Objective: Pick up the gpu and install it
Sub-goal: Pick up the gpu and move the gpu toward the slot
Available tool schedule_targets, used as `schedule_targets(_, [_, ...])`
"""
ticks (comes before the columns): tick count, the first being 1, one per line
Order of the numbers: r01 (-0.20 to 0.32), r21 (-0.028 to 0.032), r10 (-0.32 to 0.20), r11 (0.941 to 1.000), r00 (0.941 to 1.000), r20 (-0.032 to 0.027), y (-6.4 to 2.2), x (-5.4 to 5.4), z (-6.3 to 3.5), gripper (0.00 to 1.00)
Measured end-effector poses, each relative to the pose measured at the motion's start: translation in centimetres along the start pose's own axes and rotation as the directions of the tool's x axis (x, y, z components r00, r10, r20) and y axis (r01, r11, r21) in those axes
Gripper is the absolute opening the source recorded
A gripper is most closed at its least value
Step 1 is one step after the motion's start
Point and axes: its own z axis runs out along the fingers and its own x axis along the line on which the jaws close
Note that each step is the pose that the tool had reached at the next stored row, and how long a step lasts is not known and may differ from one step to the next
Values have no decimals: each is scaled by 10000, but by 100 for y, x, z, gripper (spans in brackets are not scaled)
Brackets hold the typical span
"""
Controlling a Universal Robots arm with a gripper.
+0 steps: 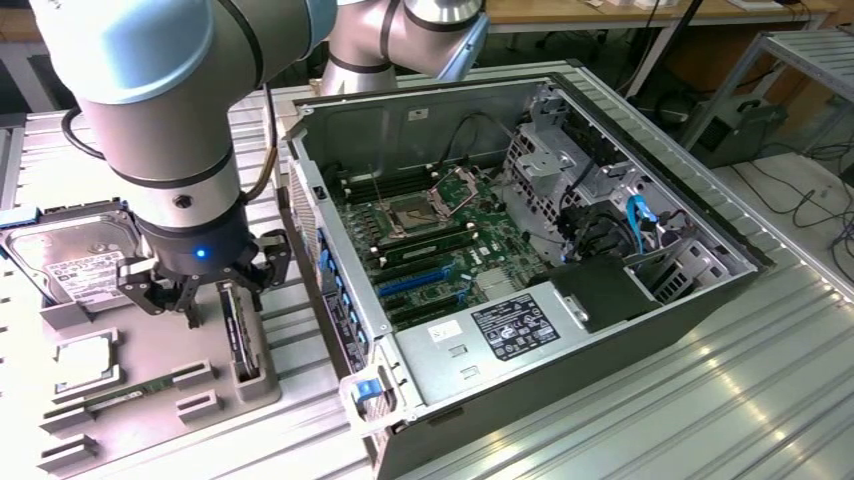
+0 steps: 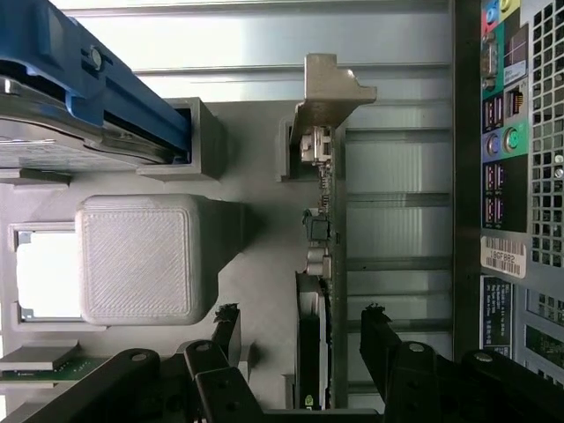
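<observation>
Claw: the claw is wide open and hangs just beside the computer case, right over the gpu
Fingers: one black finger is on each side of the card, with a gap on both sides, so nothing is held
Gpu: the gpu stands on its thin edge in the tray slot closest to the case
Bracket: its silver bracket is at the end far from the fingers
Tray: the gray tray lies just beside the case
Hard drive: the hard drive sits in the tray, on the side far from the case
Case: it lies open, and the green board inside shows
</observation>
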Motion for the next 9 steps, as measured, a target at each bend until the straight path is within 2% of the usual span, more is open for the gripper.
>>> schedule_targets(9, [0, 1, 0, 10000, 10000, 0, -23, -1, 35, 66])
